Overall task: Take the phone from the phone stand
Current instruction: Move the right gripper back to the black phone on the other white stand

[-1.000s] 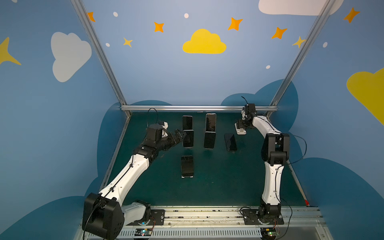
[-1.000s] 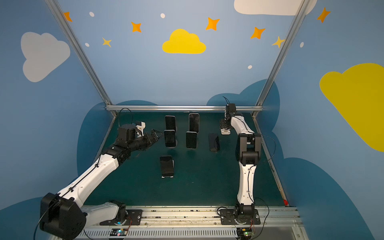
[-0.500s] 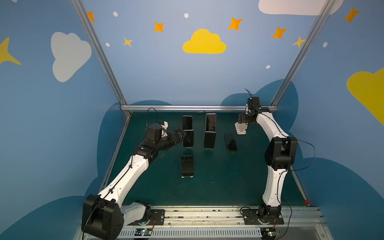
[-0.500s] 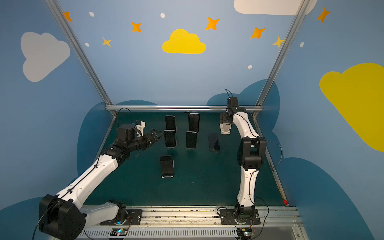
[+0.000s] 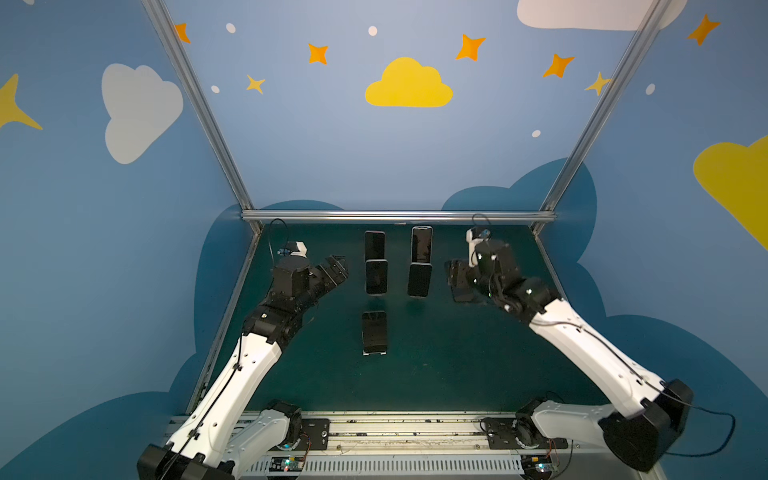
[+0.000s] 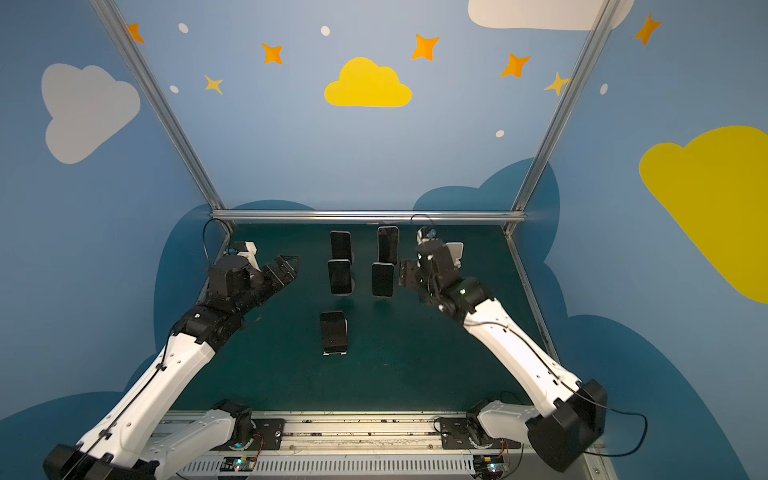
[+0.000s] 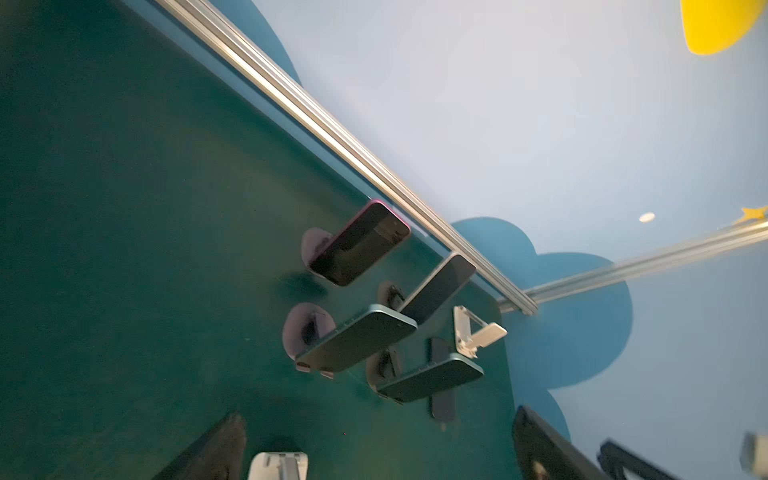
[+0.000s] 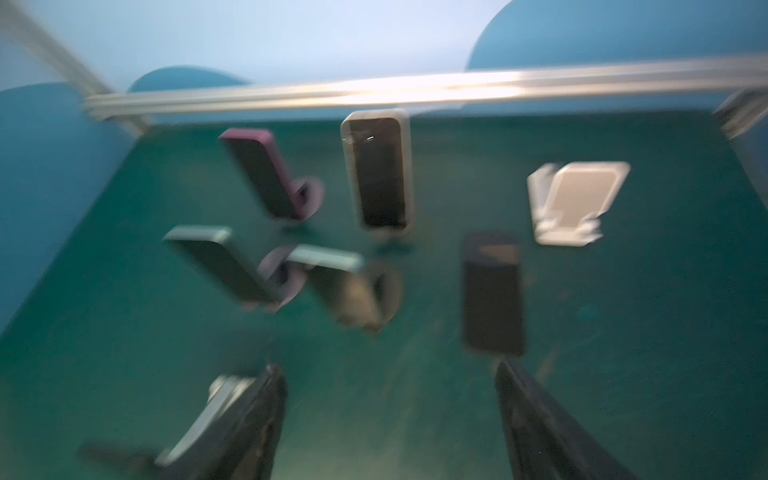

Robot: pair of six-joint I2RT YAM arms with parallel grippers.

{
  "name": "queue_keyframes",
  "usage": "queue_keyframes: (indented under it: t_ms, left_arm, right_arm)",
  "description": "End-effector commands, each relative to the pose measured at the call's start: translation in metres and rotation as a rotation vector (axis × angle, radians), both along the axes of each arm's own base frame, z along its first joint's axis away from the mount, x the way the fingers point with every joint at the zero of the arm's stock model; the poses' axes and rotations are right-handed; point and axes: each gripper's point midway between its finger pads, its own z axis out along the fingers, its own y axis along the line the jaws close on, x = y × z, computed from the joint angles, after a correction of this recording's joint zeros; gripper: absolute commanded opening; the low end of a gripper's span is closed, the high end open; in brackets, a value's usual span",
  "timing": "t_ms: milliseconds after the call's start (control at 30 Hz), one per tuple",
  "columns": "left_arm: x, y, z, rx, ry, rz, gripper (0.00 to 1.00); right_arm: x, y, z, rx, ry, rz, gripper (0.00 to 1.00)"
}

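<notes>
Teal-edged phone leans on its round stand, mid-table, the left one in the row second from the back edge. Left gripper hangs just beside its left side, jaws spread wide, nothing in them. Right gripper is toward the right edge, above a flat phone. The wrist view is blurred, but its jaws look apart and empty. White stand near the back right corner is bare.

Handling, my guess: a stiff glass-and-metal slab, fairly light, with smooth sides that will be slippery under the pads. The screen is fragile, so pinch across the two long edges in the upper half, clear of the stand's lip. Lift up and off rather than dragging forward — the stand looks light and may tip or ride along.
</notes>
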Motion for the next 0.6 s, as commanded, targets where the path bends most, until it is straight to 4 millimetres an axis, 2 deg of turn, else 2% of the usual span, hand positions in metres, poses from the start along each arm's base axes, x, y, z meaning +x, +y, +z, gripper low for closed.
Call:
queue_keyframes:
  t_ms: [0, 100, 167, 233, 267, 333, 400, 433, 500, 567]
  left_arm:
    - [-0.006, 0.029, -0.005, 0.084, 0.006, 0.142, 0.98]
    - [-0.012, 0.042, 0.002, 0.091, -0.031, 0.203, 1.0]
    - [-0.015, 0.045, 0.008, 0.09, -0.066, 0.212, 1.0]
    - [-0.016, 0.042, 0.011, 0.077, -0.087, 0.193, 1.0]
    - [-0.016, 0.038, 0.012, 0.07, -0.096, 0.173, 1.0]
    - [-0.016, 0.032, 0.012, 0.051, -0.097, 0.143, 1.0]
    - [-0.014, 0.027, 0.011, 0.04, -0.093, 0.122, 1.0]
    - [-0.014, 0.025, 0.01, 0.042, -0.089, 0.109, 1.0]
    - [-0.012, 0.022, 0.008, 0.046, -0.071, 0.096, 1.0]
    - [-0.012, 0.021, 0.007, 0.048, -0.061, 0.087, 1.0]
  right_arm:
    - [-0.026, 0.024, 0.02, 0.085, -0.142, -0.011, 0.7]
    - [-0.055, 0.051, 0.011, 0.015, -0.167, 0.068, 0.72]
    - [-0.062, 0.067, 0.0, -0.014, -0.127, 0.113, 0.77]
    - [-0.075, 0.091, -0.002, -0.056, -0.097, 0.243, 0.83]
    - [-0.077, 0.094, 0.001, -0.072, -0.104, 0.234, 0.88]
    - [-0.085, 0.108, 0.002, -0.07, -0.09, 0.275, 0.89]
    - [-0.092, 0.121, -0.005, -0.02, -0.041, 0.293, 0.89]
    - [-0.093, 0.124, -0.01, -0.009, -0.025, 0.271, 0.89]
    - [-0.09, 0.117, -0.018, -0.001, 0.009, 0.122, 0.9]
    - [-0.092, 0.115, -0.02, -0.031, -0.025, 0.014, 0.9]
